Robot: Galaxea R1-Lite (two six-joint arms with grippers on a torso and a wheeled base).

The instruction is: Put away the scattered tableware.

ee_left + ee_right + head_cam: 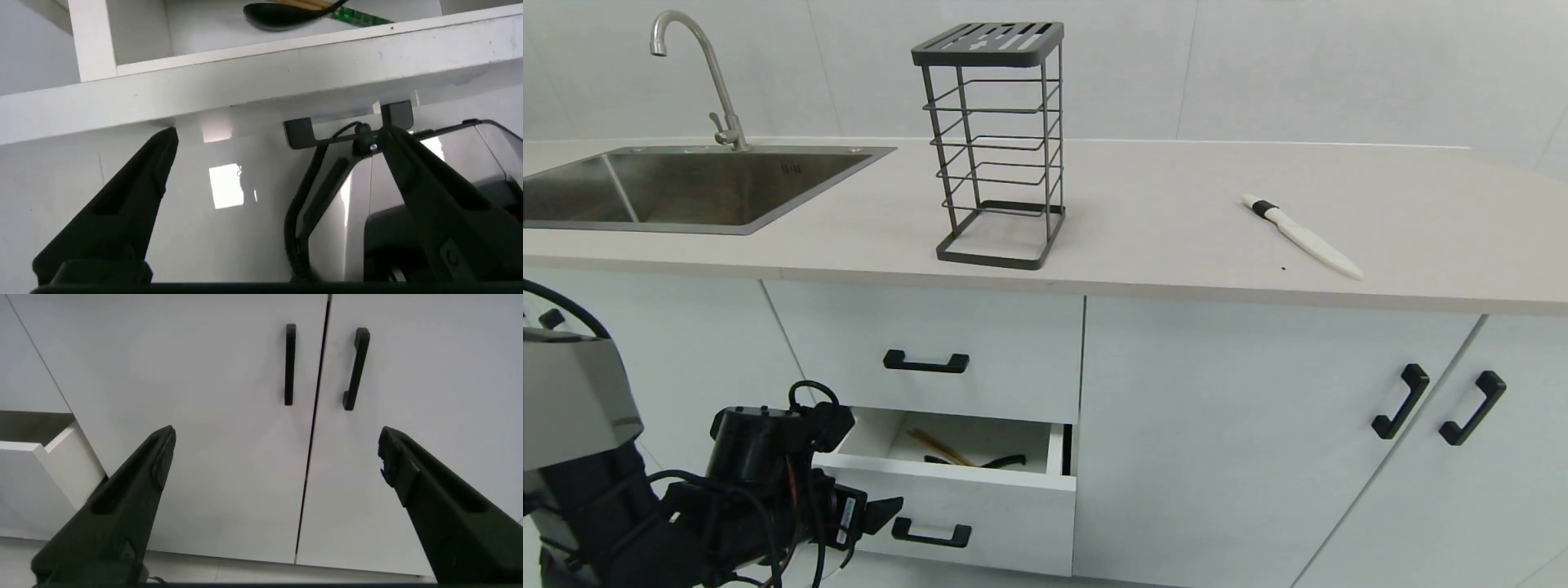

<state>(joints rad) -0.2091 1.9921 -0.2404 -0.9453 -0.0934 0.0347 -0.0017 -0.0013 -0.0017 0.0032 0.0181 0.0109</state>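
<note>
A white knife with a black band on its handle lies on the counter at the right. The lower drawer stands open, holding wooden chopsticks and a black spoon. My left gripper is open, low in front of the drawer's white front, just left of its black handle, with nothing held. My right gripper is open and empty, facing the white cabinet doors with two black handles.
A dark wire knife rack stands mid-counter. A steel sink with a tap is at the back left. The upper drawer is shut. The cabinet doors at the right are shut.
</note>
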